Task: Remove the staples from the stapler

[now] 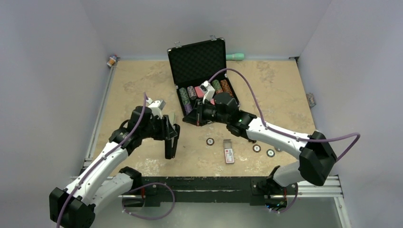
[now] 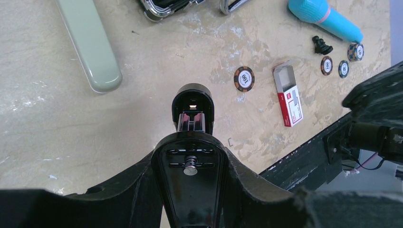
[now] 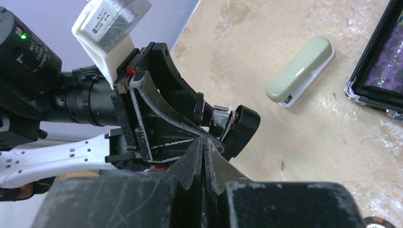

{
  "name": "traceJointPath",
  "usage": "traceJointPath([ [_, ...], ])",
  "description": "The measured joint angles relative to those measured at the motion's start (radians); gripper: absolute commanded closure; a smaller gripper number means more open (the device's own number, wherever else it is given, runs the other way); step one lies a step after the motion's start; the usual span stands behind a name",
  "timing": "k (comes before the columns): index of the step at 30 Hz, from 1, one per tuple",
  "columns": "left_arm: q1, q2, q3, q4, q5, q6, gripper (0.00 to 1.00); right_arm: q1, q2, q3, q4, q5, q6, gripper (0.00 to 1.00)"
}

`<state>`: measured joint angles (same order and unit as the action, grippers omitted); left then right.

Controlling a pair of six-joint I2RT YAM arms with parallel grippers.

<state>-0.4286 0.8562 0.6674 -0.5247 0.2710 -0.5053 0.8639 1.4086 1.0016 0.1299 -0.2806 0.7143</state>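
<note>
A black stapler is held above the table, its open metal body with a spring post facing the left wrist camera. My left gripper is shut on its sides. From above, the stapler hangs down from that gripper. My right gripper is shut, fingers pressed together with nothing visible between them, its tips still several centimetres from the stapler's black end. In the top view the right gripper points at the left one. One loose staple lies on the table. The staples inside the stapler are hidden.
A pale green stapler lies on the table beyond the left gripper. A red and white staple box and scattered poker chips lie near the front edge. An open black case with chips stands behind, beside a teal cylinder.
</note>
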Motion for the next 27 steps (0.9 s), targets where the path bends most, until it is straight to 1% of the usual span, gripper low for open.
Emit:
traceJointPath([
  [4,-0.007,0.028,-0.027,0.053,0.027,-0.005,1.00,0.008,0.029,-0.028,0.027,-0.002,0.015,1.00],
  [10,-0.023,0.064,-0.028,0.092,0.056,-0.008,1.00,0.040,0.087,-0.047,0.056,-0.003,0.035,1.00],
  [27,-0.056,0.043,-0.028,0.085,0.064,-0.007,1.00,0.052,0.164,-0.047,0.074,0.026,0.048,1.00],
])
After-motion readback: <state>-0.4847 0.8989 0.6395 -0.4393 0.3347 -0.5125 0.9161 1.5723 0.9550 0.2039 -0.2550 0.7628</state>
